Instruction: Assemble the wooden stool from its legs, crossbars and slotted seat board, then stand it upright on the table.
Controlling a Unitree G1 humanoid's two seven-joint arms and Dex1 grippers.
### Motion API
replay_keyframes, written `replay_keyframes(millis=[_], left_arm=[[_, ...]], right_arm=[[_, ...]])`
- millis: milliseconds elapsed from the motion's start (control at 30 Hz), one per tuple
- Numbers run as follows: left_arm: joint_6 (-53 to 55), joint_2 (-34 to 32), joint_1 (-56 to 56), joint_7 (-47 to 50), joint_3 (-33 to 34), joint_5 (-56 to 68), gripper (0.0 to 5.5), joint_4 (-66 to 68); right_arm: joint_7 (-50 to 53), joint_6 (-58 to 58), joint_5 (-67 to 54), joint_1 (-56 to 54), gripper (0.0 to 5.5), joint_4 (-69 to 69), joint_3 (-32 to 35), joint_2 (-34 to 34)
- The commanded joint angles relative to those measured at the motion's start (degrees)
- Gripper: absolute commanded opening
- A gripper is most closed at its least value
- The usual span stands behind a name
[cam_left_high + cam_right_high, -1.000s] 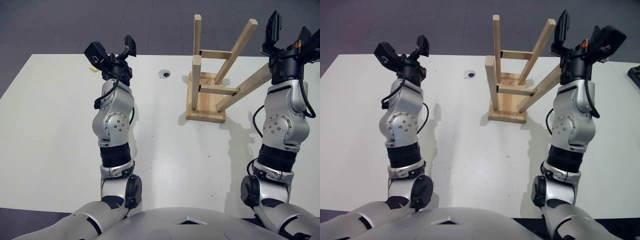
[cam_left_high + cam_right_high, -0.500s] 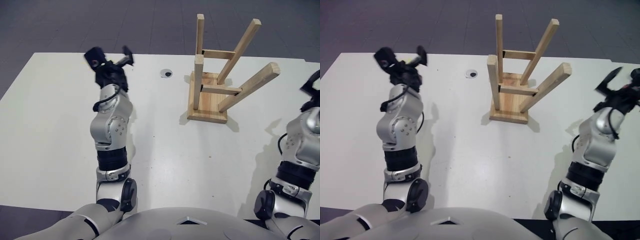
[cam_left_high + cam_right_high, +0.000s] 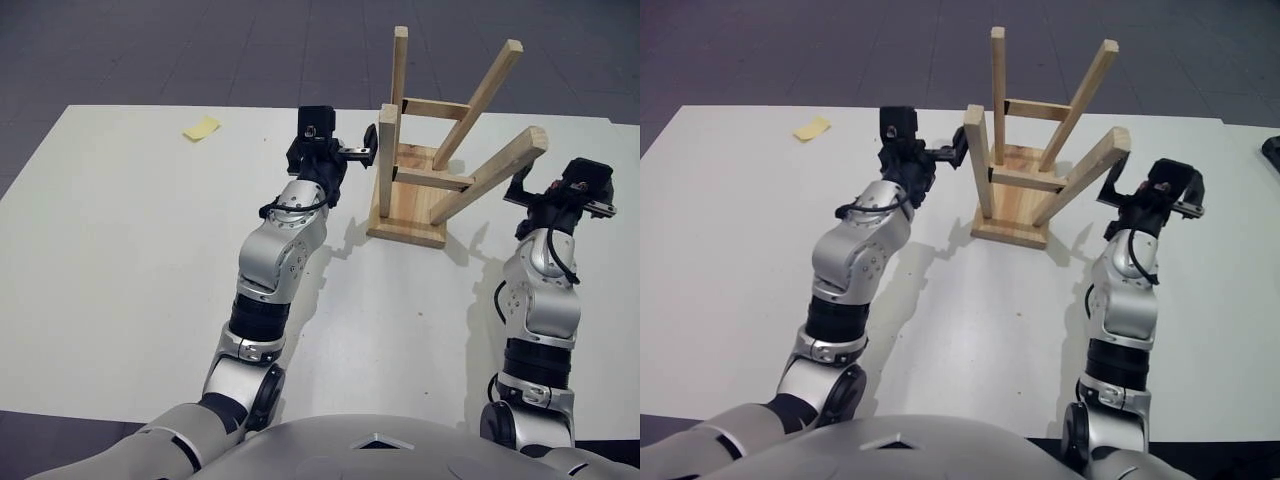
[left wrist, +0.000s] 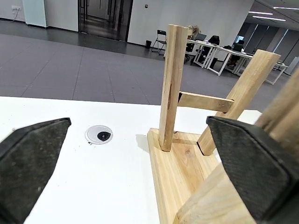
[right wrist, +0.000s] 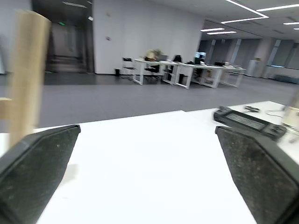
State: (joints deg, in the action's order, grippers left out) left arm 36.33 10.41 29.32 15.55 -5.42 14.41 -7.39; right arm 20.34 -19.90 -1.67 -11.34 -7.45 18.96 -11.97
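Two arms have moved up close to the stool (image 3: 415,190) within the last second.

- The left gripper (image 3: 342,152) was far out over bare table and has swung across. Its fingers are spread wide, one just beside the near-left leg (image 3: 386,160); I cannot tell whether it touches.
- The right gripper (image 3: 555,190) drew back, then returned lower. It is also open, holding nothing, just short of the tip of the splayed near-right leg (image 3: 490,175).
- The stool stands inverted between the hands, seat board (image 3: 408,222) down on the table (image 3: 120,250), legs up, crossbars (image 3: 432,180) seated.
- Assembly looks done and the flip is pending; both hands seem to be lining up a two-sided hold.
- The table's far edge lies close beyond the stool, with broad bare surface behind both wrists.
- A yellow note (image 3: 201,127) lies well outside the left hand, and a black device (image 3: 1270,150) beyond the right.
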Motion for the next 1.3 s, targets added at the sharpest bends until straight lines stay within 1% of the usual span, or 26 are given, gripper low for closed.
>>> replay_keyframes(millis=[33, 67, 133, 200, 267, 333, 500, 567, 667, 733, 800, 833, 867, 900, 967, 1000, 1033, 1067, 1167, 1300], left_arm=[[-1.5, -0.1, 1.0, 6.0, 7.8, -2.3, 5.40, 0.8], [-1.7, -0.5, 1.3, 5.1, 7.7, -2.4, 5.40, 0.5], [-2.5, -1.6, 1.6, 1.0, 4.1, -3.3, 5.40, 0.1], [-3.0, -2.9, 1.9, -8.1, -4.5, -3.1, 5.40, -1.6], [-2.9, -4.0, 1.8, -15.7, -12.4, -3.3, 5.40, -3.1], [-2.4, -4.7, 1.9, -18.7, -15.9, -4.5, 5.40, -2.6], [-0.1, -4.3, 2.4, -15.8, -13.1, -8.0, 5.40, 1.6], [1.7, -2.6, 1.6, -11.5, -8.7, -8.4, 5.40, 2.6], [3.0, -0.5, 0.5, -4.1, 0.4, -8.2, 5.40, 2.9], [2.2, -0.2, 0.1, -0.4, 5.1, -8.6, 5.40, 2.0], [1.0, -0.6, 0.3, 0.6, 6.6, -9.2, 5.40, 0.8], [0.4, -1.0, 0.6, -0.1, 6.0, -9.5, 5.40, 0.0], [-0.4, -1.6, 1.0, -2.4, 3.8, -9.5, 5.40, -0.8], [-1.1, -2.6, 1.4, -6.9, -0.4, -9.1, 5.40, -2.1], [-0.5, -6.1, 1.8, -18.7, -12.8, -8.4, 5.40, -4.9], [-0.1, -7.1, 1.5, -22.7, -17.2, -8.3, 5.40, -5.7], [0.5, -7.7, 1.3, -25.6, -19.9, -8.1, 5.40, -5.8], [0.3, -8.1, 1.6, -26.9, -21.1, -8.9, 5.40, -5.1], [1.8, -8.7, 3.5, -26.8, -20.6, -11.1, 5.40, -0.6], [4.9, -7.4, 2.5, -24.9, -17.3, -11.3, 5.40, 1.9]], right_arm=[[1.9, -1.7, 1.5, 0.8, 5.35, 0.0, 3.6, -1.1], [-0.2, -0.9, 0.6, 0.9, 5.35, -0.5, 3.0, -1.0], [-4.5, 1.2, -1.0, 1.0, 5.35, -2.4, 0.4, -0.3], [-10.9, 4.3, -3.4, 1.5, 5.35, -6.9, -4.8, 0.7], [-15.2, 5.7, -4.5, 2.6, 5.35, -11.1, -9.2, 1.6], [-14.7, 4.8, -4.0, 2.8, 5.35, -11.3, -9.6, 2.7], [-8.9, 1.5, 0.4, 2.1, 5.35, -6.2, -6.2, 2.6], [-4.9, -0.6, 3.0, 1.1, 5.35, -4.6, -4.4, 2.6], [2.2, -4.2, 4.6, 0.7, 5.35, -2.6, 2.1, 2.8], [3.3, -3.5, 5.3, 1.1, 5.35, -1.8, 4.5, 1.0], [1.4, -1.0, 5.2, 0.1, 5.35, 0.0, 4.3, -0.5], [-0.3, 0.6, 4.5, -1.0, 5.35, 1.2, 3.6, -0.8], [-2.5, 2.5, 3.2, -2.2, 5.35, 2.3, 2.4, -0.6], [-6.3, 5.5, 2.1, -3.1, 5.35, 2.3, -0.2, -0.4], [-15.3, 11.2, 0.6, -2.9, 5.35, -0.8, -7.6, -0.6], [-18.8, 12.4, -0.9, -2.2, 5.35, -2.6, -9.8, -0.3], [-21.0, 12.9, -2.1, -1.4, 5.35, -3.6, -10.9, -0.1], [-21.8, 13.0, -2.4, -0.4, 5.35, -4.1, -11.2, 0.0], [-20.6, 12.3, -1.1, 1.1, 5.35, -2.4, -9.6, -0.1], [-17.6, 10.6, 1.8, 0.1, 5.35, 0.8, -8.7, -0.5]])
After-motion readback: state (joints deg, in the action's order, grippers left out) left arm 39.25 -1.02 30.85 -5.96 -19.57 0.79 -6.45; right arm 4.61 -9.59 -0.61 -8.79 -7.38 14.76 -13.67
